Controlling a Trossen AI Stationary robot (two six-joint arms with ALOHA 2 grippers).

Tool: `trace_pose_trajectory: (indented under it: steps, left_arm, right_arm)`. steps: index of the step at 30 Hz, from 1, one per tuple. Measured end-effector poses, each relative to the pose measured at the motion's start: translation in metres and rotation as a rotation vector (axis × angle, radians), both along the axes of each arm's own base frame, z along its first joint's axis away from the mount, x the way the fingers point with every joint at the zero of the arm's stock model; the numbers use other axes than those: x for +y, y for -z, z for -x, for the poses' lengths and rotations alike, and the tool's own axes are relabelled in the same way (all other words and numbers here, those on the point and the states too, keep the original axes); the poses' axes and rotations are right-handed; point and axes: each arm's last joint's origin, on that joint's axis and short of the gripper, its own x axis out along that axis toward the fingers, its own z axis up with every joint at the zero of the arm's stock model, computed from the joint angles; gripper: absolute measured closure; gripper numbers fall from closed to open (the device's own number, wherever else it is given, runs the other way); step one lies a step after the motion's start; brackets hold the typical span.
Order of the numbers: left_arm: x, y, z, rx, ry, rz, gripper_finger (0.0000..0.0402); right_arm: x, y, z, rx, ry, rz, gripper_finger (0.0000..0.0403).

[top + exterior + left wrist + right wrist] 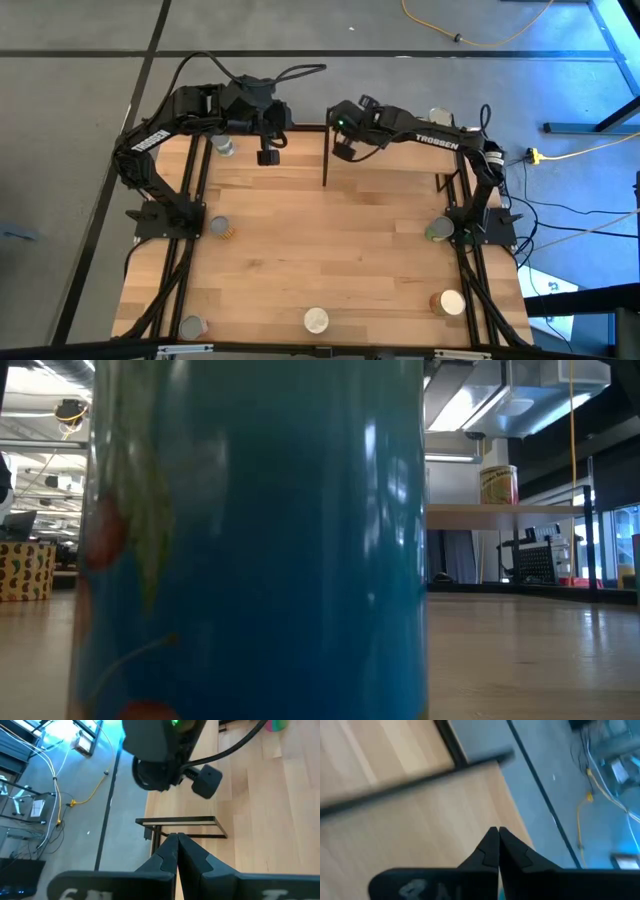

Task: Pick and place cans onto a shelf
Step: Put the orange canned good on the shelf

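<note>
On the worktop point(320, 250), cans lie scattered: one at nine o'clock point(220, 229), one at seven point(190, 326), one at six point(316, 320), one at five point(447, 301), one at three point(438, 231). The left tool point(267, 157) and right tool point(344, 152) hover at twelve near the shelf point(380, 160), both pressed together, empty. Risk, I judge: a downward reach with the tool unspread would knock a can rolling.

Grey floor point(80, 150), yellow cable point(480, 35), ceiling lights point(470, 405).
</note>
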Motion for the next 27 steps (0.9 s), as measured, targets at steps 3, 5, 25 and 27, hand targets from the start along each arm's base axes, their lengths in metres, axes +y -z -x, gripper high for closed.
trace_pose_trajectory:
  steps: [3,5,25,27]
  left_arm:
    - [0.0,0.0,0.0,0.0,0.0,0.0,0.0401]
    - [0.0,0.0,0.0,0.0,0.0,0.0,0.0402]
    - [0.004,0.005,0.006,0.038,-0.063,0.057,0.0401]
    - [0.006,0.007,0.008,0.056,-0.09,0.08,0.0401]
  right_arm:
    - [-0.008,-0.003,-0.001,-0.031,0.016,0.037,0.0402]
    - [-0.015,-0.003,0.002,-0.025,0.034,0.045,0.0402]
    - [-0.102,-0.086,0.081,-0.342,0.068,-0.26,0.0402]
    - [-0.115,-0.084,0.091,-0.397,0.09,-0.316,0.0402]
